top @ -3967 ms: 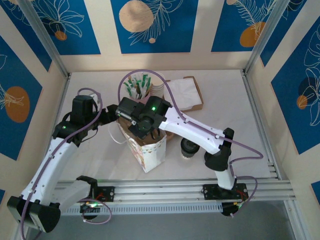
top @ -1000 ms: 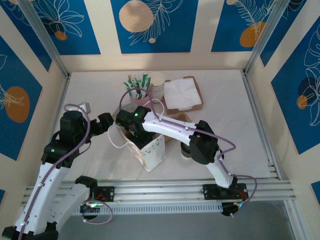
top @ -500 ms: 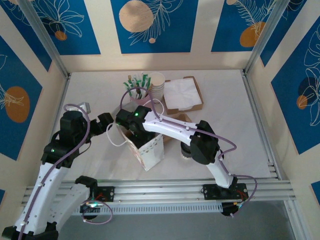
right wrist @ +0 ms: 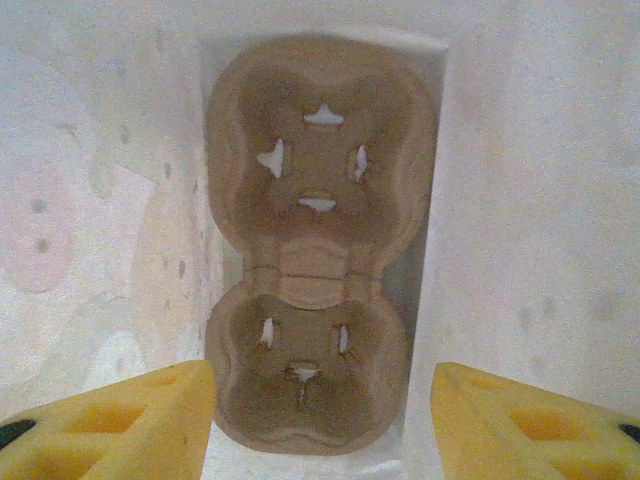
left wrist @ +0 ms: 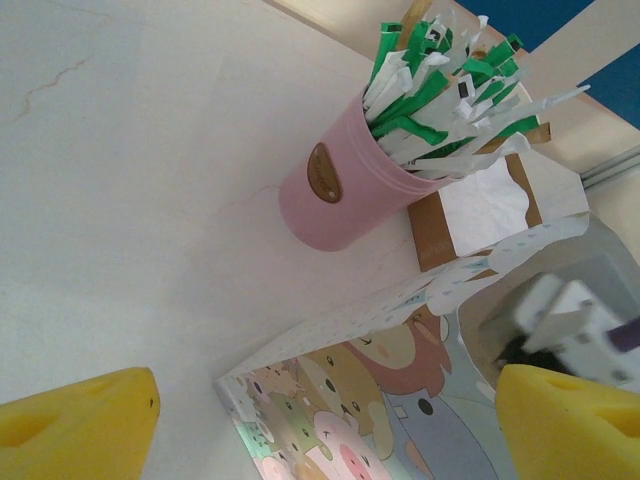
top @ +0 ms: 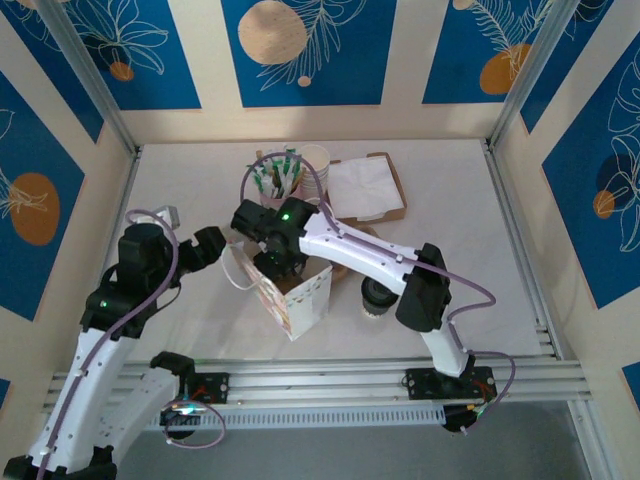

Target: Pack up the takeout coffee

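Right pincer (right wrist: 320, 412) widened above white table (top: 470, 215), blue walls (top: 300, 60).

Black-lidded takeout coffee (top: 374, 297) upright on the table (top: 455, 200)

Matt brown moulded-pulp cup carrier (right wrist: 305, 260)

Seen from above, the paper bag (top: 295, 300) stands mid-table, and the right arm (top: 350, 248) reaches across its mouth from 4 o'clock, barring that side. Inside, the cup carrier (right wrist: 312, 250) covers the floor with both wells unfilled and the bag walls close at 3 and 9 o'clock. Around the bag, the pink cup of sachets (top: 275, 182) crowds 12 o'clock, the napkin tray (top: 368, 190) 1 o'clock, the takeout coffee (top: 376, 294) 3 o'clock and the left gripper (top: 213, 246) 9 o'clock. Bare table (top: 470, 230) lies open farther out toward 3 o'clock.
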Controlling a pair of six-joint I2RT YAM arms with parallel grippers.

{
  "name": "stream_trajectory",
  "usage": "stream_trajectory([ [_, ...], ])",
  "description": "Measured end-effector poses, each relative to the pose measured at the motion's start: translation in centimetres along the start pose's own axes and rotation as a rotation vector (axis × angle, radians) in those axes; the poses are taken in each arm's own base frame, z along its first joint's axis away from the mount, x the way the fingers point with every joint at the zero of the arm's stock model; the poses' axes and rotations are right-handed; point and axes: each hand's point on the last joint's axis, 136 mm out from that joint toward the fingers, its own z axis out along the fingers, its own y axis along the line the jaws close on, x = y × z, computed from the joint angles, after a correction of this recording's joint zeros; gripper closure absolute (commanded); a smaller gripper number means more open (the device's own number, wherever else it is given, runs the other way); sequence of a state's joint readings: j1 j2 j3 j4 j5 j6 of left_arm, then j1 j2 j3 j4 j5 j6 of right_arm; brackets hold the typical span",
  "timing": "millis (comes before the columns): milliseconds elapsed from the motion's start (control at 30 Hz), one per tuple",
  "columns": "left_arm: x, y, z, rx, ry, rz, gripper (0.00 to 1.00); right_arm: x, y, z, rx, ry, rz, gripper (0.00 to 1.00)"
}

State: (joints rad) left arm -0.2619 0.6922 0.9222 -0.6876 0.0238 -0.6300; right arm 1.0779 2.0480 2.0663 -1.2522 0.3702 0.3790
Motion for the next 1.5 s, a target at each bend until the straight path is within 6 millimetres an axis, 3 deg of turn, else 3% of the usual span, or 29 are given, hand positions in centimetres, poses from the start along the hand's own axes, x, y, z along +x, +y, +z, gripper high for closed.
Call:
stream_trajectory([
  [133,0.2,0.2,-0.1,-0.007,0.004,0.0,0.13,-1.3,0.0,-2.6,-0.013,-0.078,0.006,0.4],
  [400,0.4,0.8,-0.1,-0.036,0.009,0.017,0.12,-3.0,0.1,-10.4,-0.031,-0.283,-0.008,0.41],
  [733,0.4,1.6,-0.6,-0.087,0.016,0.071,0.12,-1.4,-2.5,-20.2,-0.045,-0.56,-0.017,0.4],
  [867,0.4,1.9,-0.7,-0.102,0.012,0.086,0.12,0.4,-4.3,-22.4,-0.041,-0.652,0.003,0.4],
  [1033,0.5,2.1,-0.7,-0.11,0.007,0.09,0.12,4.0,-8.8,-23.0,0.006,-0.703,0.113,0.37],
  [1233,1.1,3.3,-1.1,-0.134,-0.019,0.11,0.11,9.8,-16.0,-22.1,0.081,-0.715,0.397,0.31],
  [1367,0.6,3.9,-1.3,-0.16,-0.071,0.16,0.11,13.0,-19.0,-19.5,0.114,-0.638,0.568,0.31],
  [1500,1.2,5.1,-0.5,-0.208,-0.051,0.217,0.11,14.8,-19.1,-14.4,0.099,-0.464,0.648,0.28],
])
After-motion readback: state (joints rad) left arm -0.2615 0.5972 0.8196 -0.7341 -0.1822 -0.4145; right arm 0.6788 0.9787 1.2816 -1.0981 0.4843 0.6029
